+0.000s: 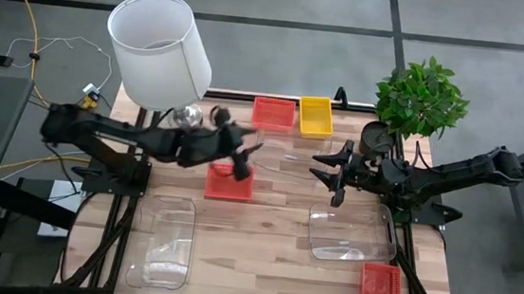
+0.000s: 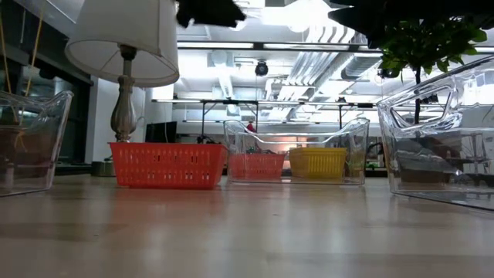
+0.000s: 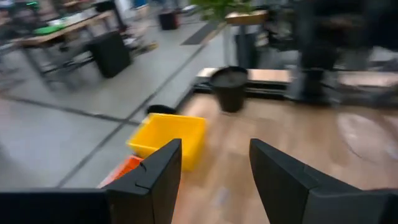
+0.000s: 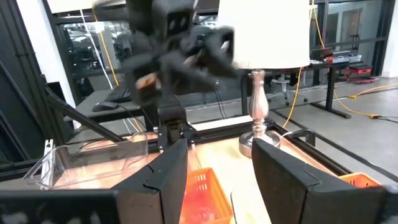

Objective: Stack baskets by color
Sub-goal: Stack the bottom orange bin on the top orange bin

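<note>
One red basket [image 1: 229, 182] rests flat on the table left of centre and shows in the right wrist view as well [image 4: 202, 193]. A second red basket [image 1: 273, 113] and a yellow basket [image 1: 316, 116] stand side by side at the far edge. A third red basket [image 1: 382, 291] lies at the near right corner. My left gripper [image 1: 245, 155] hangs open and empty high above the table. Its own view [image 3: 214, 158] looks toward the yellow basket [image 3: 168, 140]. My right gripper [image 1: 331, 177] is also open and empty, raised right of centre [image 4: 217, 155].
Two clear tubs stand on the near half, one at the left [image 1: 164, 238] and one at the right [image 1: 351, 233]. A white-shaded lamp [image 1: 159, 50] stands at the far left corner and a potted plant [image 1: 420, 99] at the far right. Bare wood lies between the tubs.
</note>
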{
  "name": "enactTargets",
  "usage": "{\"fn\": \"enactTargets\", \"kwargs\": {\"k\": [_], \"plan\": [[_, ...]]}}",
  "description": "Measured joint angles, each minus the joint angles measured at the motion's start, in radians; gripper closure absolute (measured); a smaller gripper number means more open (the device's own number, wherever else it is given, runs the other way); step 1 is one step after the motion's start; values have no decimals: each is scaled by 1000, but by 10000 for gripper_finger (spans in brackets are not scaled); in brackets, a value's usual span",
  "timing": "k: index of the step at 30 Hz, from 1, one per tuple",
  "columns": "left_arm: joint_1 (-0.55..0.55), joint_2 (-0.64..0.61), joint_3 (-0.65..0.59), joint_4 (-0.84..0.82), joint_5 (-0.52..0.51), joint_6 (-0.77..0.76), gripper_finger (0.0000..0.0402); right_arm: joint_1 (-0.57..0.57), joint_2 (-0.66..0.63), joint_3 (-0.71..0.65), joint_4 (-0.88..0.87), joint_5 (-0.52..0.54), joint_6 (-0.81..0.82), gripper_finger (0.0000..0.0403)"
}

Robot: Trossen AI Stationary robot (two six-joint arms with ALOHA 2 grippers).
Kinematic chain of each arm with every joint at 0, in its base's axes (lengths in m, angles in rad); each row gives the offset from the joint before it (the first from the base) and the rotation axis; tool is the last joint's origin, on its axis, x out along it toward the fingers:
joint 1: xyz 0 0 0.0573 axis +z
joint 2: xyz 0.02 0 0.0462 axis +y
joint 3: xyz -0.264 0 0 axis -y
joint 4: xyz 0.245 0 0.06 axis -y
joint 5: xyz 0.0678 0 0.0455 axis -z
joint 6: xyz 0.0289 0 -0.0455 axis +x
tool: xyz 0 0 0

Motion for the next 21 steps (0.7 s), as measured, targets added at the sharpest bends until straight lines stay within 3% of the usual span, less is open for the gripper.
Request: {"fn": "enactTargets", "kwargs": {"k": [4, 8, 11, 14, 17, 21], "plan": [[-41, -75, -218, 215, 18, -24, 227, 0, 0, 0, -4, -1, 0, 236], [-65, -106, -349, 420, 15, 1, 227, 13, 0, 54, -85, -66, 54, 236], [-70, -121, -365, 452, 16, 21, 227, 74, 20, 188, -361, -120, 123, 236], [-70, -135, -364, 455, 20, 21, 227, 161, 84, 342, -693, -73, 238, 236], [-74, -144, -365, 446, 19, 21, 227, 255, 171, 501, -995, -61, 460, 236], [-90, -144, -364, 442, 19, 22, 227, 393, 309, 685, -1331, -126, 806, 236]]}}
